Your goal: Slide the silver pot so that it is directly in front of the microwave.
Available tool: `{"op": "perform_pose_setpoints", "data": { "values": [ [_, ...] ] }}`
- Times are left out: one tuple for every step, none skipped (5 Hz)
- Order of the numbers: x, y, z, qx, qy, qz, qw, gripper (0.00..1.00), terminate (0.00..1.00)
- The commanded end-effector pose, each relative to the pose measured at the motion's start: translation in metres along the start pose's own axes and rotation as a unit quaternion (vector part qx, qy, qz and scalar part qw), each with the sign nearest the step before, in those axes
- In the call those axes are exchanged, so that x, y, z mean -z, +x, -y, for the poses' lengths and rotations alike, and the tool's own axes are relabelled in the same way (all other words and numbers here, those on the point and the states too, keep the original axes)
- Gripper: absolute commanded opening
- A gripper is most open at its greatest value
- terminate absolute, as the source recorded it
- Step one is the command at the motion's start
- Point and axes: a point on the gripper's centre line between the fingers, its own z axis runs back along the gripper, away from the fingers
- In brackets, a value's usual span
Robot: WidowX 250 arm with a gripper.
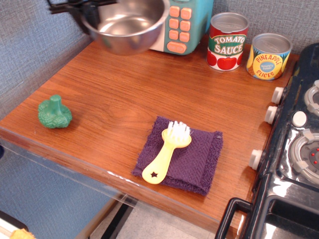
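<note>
The silver pot [130, 26] is at the back left, in front of the microwave's door and hiding most of it. It seems to hang well above the wooden tabletop [124, 94]. My gripper [88, 20] is shut on the pot's left rim; only its black lower part shows at the top edge of the frame. Of the microwave [185, 25], the teal right side with its orange buttons shows.
A tomato sauce can [228, 41] and a pineapple slices can [269, 56] stand at the back right. A green toy broccoli [55, 112] lies near the left front edge. A yellow brush [167, 152] rests on a purple cloth [197, 162]. A black toy stove [299, 149] borders the right.
</note>
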Motion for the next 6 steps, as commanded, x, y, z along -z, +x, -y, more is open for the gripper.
{"op": "perform_pose_setpoints", "data": {
  "values": [
    [0.005,0.02,-0.08,-0.054,0.039,0.013,0.9977,0.0,0.0],
    [0.029,0.019,-0.089,-0.053,0.046,-0.012,0.9974,0.0,0.0],
    [0.05,0.022,-0.083,-0.043,0.05,-0.028,0.9974,0.0,0.0],
    [0.069,0.029,-0.078,-0.04,0.053,-0.036,0.9972,0.0,0.0],
    [0.08,0.038,-0.073,-0.039,0.046,-0.035,0.9976,0.0,0.0],
    [0.082,0.04,-0.068,-0.03,0.045,-0.04,0.9977,0.0,0.0]
  ]
}}
